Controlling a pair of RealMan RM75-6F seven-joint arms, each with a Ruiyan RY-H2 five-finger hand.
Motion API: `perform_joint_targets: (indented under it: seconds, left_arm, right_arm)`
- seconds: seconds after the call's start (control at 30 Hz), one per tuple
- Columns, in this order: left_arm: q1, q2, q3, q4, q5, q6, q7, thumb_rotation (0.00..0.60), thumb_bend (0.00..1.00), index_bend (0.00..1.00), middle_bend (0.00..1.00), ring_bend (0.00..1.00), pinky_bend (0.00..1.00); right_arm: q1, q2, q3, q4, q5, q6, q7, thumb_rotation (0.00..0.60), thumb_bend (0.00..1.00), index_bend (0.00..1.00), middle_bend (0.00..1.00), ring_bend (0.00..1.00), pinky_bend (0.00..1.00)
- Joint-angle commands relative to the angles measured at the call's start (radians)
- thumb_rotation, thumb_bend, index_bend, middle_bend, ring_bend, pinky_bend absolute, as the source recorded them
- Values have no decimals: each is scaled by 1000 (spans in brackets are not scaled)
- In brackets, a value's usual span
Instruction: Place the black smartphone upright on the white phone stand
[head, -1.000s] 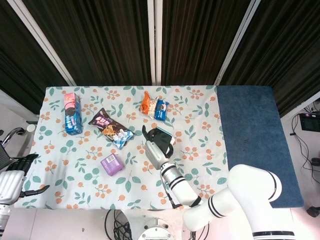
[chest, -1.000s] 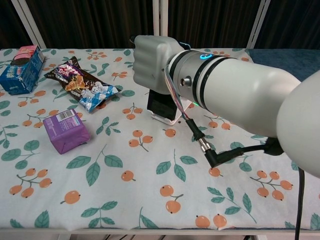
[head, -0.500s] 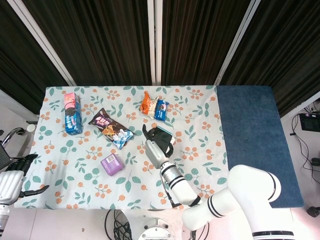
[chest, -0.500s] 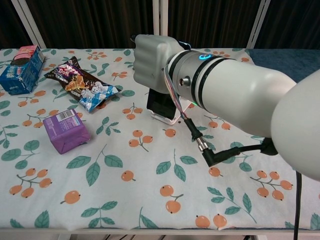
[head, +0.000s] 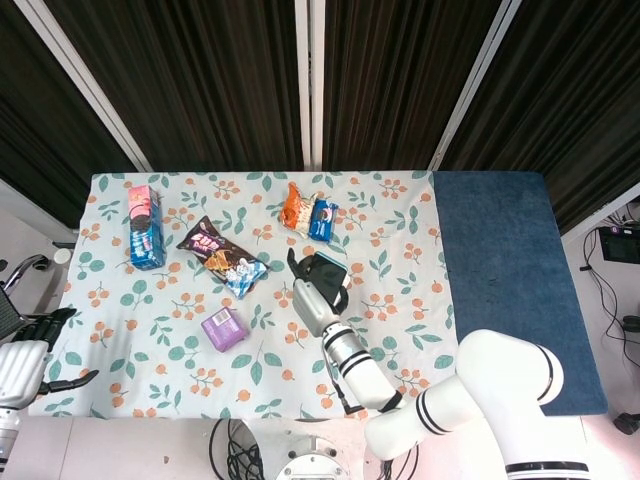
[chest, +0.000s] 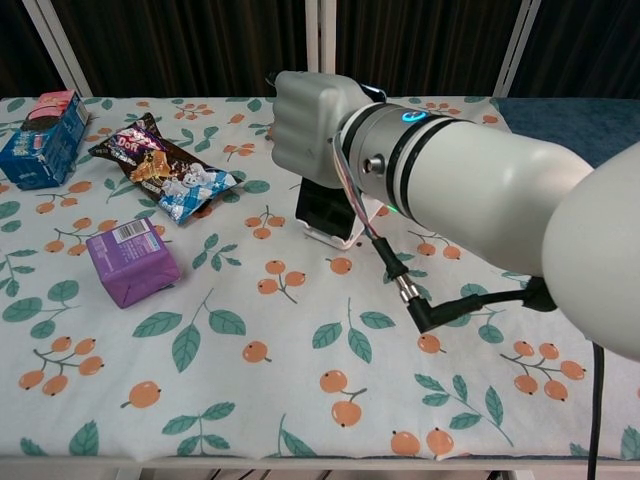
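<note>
The black smartphone stands nearly upright in the white phone stand at the middle of the floral tablecloth. My right hand sits over the phone's top and hides its upper half. Its dark fingers wrap around the phone in the head view, where the right hand shows just in front of it. My left hand hangs off the table's near left corner, fingers spread, holding nothing.
A blue cookie box and a snack packet lie at the left. A purple box sits nearer the front. Orange and blue packets lie behind the stand. A black cable plug trails from my right arm. A blue mat covers the right side.
My right hand has shifted slightly to the right over the phone. The phone and stand stay in place, and the left hand has not moved.
</note>
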Motion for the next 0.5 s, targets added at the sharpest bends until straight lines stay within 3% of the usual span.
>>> perform_joint_targets:
  seconds: [0.03,0.5]
  left_arm:
    - [0,0,0,1,-2,-2,-1,364,63,110,104,132,223]
    - [-1,-2,0,4,-2,-4,0,366,62,110,103,133,223]
  right_arm:
    - [-1,1,-3,1,-6,-6,2,600,279,625,437,456,1]
    - [-9,13,-7,-16,-17,-4,7,600,279,625,437,455,1]
